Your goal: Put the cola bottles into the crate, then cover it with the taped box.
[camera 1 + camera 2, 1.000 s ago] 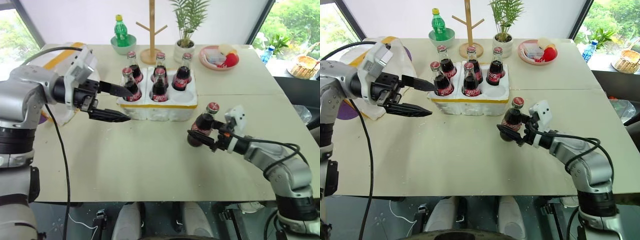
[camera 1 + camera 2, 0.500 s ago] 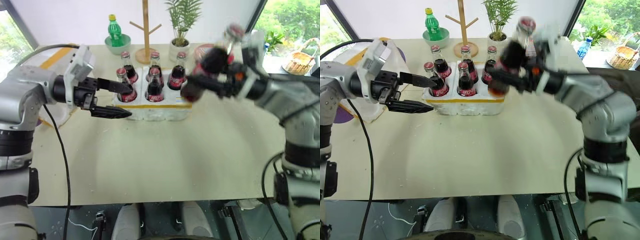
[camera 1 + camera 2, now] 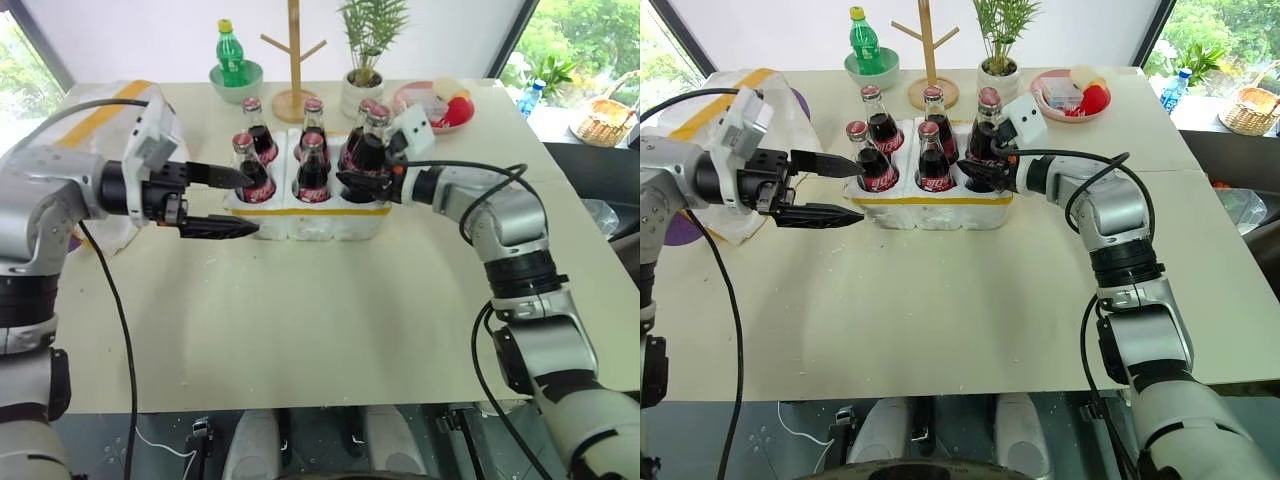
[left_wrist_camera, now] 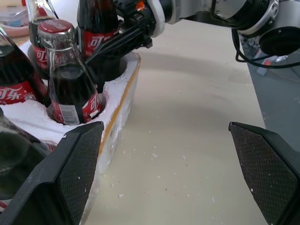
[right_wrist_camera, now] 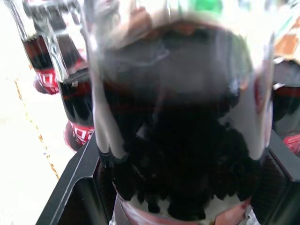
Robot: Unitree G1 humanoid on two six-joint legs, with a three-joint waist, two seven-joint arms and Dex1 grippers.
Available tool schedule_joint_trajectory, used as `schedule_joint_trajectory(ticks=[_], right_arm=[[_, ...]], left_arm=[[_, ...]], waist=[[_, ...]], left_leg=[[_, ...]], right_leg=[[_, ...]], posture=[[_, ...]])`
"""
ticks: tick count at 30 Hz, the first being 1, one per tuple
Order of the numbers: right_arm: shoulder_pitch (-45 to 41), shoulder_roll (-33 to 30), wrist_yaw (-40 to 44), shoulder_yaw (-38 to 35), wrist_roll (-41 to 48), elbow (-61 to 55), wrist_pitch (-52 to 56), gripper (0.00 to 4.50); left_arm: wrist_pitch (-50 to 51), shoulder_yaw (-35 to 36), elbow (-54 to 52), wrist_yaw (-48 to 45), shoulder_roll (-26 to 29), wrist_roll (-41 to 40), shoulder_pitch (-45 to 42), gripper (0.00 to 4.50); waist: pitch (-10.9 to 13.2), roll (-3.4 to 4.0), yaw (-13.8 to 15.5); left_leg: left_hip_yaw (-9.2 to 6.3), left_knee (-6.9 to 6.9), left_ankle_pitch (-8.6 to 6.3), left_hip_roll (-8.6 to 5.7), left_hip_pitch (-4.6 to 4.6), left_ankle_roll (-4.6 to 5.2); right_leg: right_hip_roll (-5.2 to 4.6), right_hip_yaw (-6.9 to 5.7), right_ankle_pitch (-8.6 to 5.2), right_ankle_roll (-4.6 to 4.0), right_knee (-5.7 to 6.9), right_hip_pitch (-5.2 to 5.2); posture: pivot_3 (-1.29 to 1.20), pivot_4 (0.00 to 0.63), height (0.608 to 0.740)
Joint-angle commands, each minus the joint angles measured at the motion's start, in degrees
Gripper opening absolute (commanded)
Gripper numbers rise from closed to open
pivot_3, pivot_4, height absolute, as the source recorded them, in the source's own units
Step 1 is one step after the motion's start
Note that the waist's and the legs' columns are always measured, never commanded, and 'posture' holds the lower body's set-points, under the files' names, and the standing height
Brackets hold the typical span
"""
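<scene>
While five cola bottles [image 3: 313, 170] already stand upright in the wells of the crate [image 3: 310, 215], the sixth bottle [image 3: 368, 152] is at the crate's near right corner, over the last well, clamped in the right gripper [image 3: 362, 178], whose two black fingers are closed around its lower body; whether its base has reached the bottom of the well cannot be told. In the right wrist view this bottle [image 5: 178, 126] sits between the finger pads, with other bottles just beside it.

At the crate's left end the left gripper [image 3: 232, 203] hovers with its fingers spread wide and holding nothing: the upper finger reaches toward the near left bottle [image 3: 247, 172], the lower one lies along the crate's front left corner, close to the yellow tape band. The left wrist view shows the crate [image 4: 119, 105] edge between its two open fingertips [image 4: 77, 168].

The taped box [image 3: 105, 120] lies at the table's left edge, behind the left arm and well apart from the crate. Behind the crate stand a green bottle [image 3: 230, 58] in a bowl, a wooden stand [image 3: 292, 60], a potted plant [image 3: 368, 45] and a pink plate [image 3: 440, 108] of items
</scene>
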Motion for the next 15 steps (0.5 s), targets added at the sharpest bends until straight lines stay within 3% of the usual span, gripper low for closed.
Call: schedule_joint_trajectory(ticks=[1,3,8,15], right_arm=[[-2.6,0.2,0.5,-0.6,-1.5,-0.2,-0.5,3.90],[-2.0,-0.8,1.4,-0.9,-1.6,-2.2,0.5,4.47],[0.1,-8.3,6.8,-4.9,1.8,-10.0,5.8,4.47],[1.3,-24.7,17.6,-12.9,9.0,-14.3,13.5,4.47]], left_arm=[[0.4,3.3,-1.3,0.8,2.0,-1.3,0.6,4.50],[0.5,4.3,-1.7,1.4,3.2,-1.5,1.6,4.50],[2.6,10.2,-4.2,3.2,8.2,-2.8,6.5,4.50],[7.9,29.6,-6.1,4.2,21.0,1.2,23.4,4.50]], waist=[[0.0,0.00,0.0],[0.0,0.00,0.0],[0.0,0.00,0.1],[0.0,0.00,0.0]], left_leg=[[0.00,0.00,0.00,0.00,0.00,0.00],[-0.01,0.00,0.00,0.00,0.04,0.00],[-0.03,-0.01,0.00,0.02,0.02,0.00],[-0.04,-0.04,-0.17,0.05,0.06,0.30]], right_leg=[[0.01,-0.01,0.00,0.00,0.02,0.00],[0.01,0.00,0.00,0.00,0.04,0.01],[0.00,0.00,0.00,-0.01,0.02,0.01],[-0.04,-0.01,-0.01,-0.02,-0.05,0.01]], posture=[[0.00,0.150,0.740],[0.00,0.150,0.740],[0.00,0.150,0.740],[0.00,0.150,0.740]])
